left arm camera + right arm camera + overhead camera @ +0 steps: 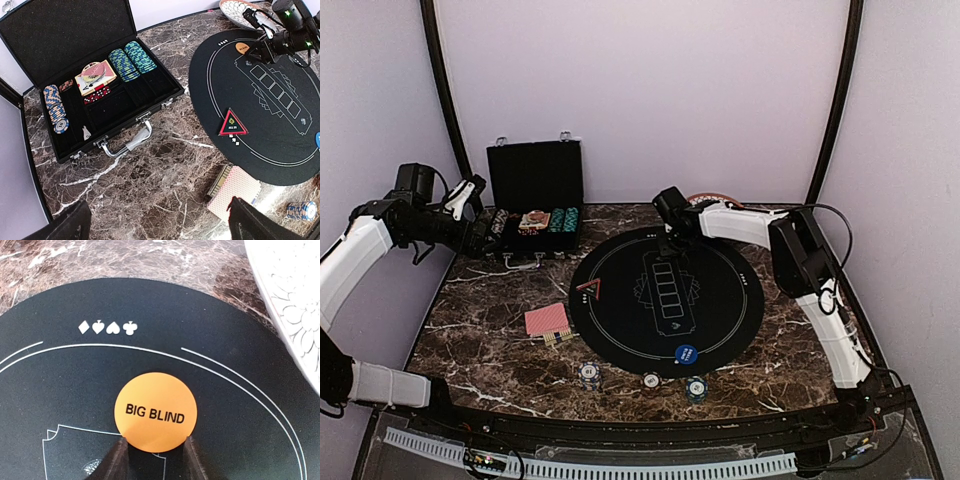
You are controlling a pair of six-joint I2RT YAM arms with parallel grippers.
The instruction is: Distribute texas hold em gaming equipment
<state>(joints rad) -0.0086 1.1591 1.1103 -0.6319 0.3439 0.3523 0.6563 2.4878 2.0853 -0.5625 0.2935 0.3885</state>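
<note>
Right wrist: orange "BIG BLIND" button point(155, 412)

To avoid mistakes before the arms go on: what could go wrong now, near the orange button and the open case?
1. The fingers of the right gripper flank only the near edge of the thin orange BIG BLIND button; it may slip or tilt.
2. The patterned plate lies close beside the button, so a wide swing might strike it.
3. The open left gripper hovers near the black case; moving in carelessly, it could topple the chip rows.
</note>
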